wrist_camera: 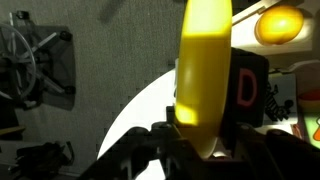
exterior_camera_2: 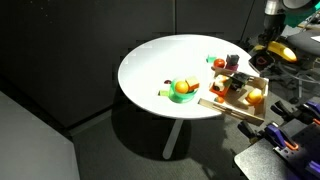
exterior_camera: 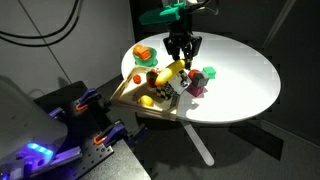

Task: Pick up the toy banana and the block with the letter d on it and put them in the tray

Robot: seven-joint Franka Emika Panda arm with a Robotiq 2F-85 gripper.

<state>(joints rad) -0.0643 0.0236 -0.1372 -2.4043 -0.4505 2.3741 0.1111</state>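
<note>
My gripper is shut on the yellow toy banana and holds it well above the table, at the far edge of the light-brown wooden tray. In the wrist view the banana fills the middle, clamped between the dark fingers. The block with the letter D shows a dark face with a red D right beside the banana. The tray overhangs the round table's edge. The banana also shows in an exterior view.
A small round orange-yellow toy and a few blocks lie in the tray. A red-orange toy, a green toy and a magenta one stand on the white table. Clamps and gear sit beside the table.
</note>
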